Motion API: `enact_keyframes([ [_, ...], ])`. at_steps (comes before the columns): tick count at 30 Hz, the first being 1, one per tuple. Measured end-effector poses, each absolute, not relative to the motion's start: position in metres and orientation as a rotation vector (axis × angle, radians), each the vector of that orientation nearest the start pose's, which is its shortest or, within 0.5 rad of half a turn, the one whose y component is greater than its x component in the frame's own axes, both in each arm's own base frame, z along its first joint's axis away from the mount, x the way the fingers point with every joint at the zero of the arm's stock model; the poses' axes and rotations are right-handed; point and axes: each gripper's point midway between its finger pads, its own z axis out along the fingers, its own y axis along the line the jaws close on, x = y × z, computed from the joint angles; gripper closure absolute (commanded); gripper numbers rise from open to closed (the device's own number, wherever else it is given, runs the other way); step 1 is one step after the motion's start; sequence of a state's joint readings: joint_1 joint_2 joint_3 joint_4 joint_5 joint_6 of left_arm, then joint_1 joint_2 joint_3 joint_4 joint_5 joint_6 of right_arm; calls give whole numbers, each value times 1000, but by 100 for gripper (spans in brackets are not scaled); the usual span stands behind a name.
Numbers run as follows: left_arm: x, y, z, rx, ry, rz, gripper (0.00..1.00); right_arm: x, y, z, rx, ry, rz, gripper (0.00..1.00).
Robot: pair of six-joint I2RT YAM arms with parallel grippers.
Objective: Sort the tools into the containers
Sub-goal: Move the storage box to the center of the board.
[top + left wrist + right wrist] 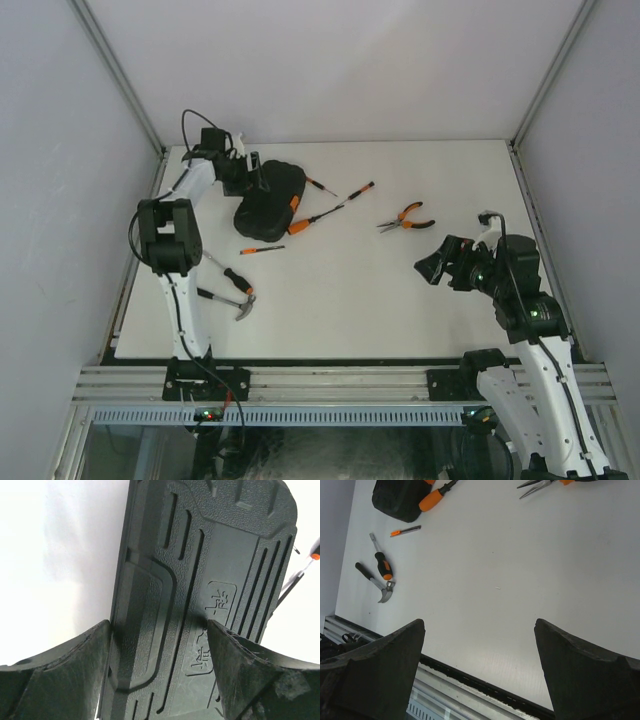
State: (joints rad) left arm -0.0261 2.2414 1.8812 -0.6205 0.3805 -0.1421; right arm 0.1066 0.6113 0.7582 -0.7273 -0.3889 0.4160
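The white table (400, 300) is flat and matte. Plain light-grey panels enclose it: back wall (330, 70), left wall (50, 200), right wall (600, 200). Aluminium posts (120, 75) rise at the two rear corners. An aluminium rail (340, 382) borders the near edge. Lighting is even and diffuse; shadows are soft.

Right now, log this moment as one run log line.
left gripper: open, at closed tool case | right gripper: open, empty, over table | pliers, hammer, screwdrivers: loose on table
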Motion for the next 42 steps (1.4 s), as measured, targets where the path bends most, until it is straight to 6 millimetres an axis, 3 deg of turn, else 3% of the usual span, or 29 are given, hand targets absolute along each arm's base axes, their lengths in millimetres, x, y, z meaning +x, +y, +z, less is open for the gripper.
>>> enact_keyframes([
  [7,514,-107,69,-23,2539,-598,19,195,105,201,108,2201,731,10],
  [15,501,-157,68,87,2540,-643,17,189,105,199,112,2210,729,10],
  [19,496,-173,67,129,2538,-665,15,188,104,200,116,2208,730,10],
  [29,498,-175,69,144,2526,-652,0,187,105,200,117,2209,729,10],
  [37,517,-177,78,175,2478,-634,0,187,105,199,120,2212,730,10],
  [42,527,-183,70,187,2468,-670,0,186,105,199,119,2213,728,10],
])
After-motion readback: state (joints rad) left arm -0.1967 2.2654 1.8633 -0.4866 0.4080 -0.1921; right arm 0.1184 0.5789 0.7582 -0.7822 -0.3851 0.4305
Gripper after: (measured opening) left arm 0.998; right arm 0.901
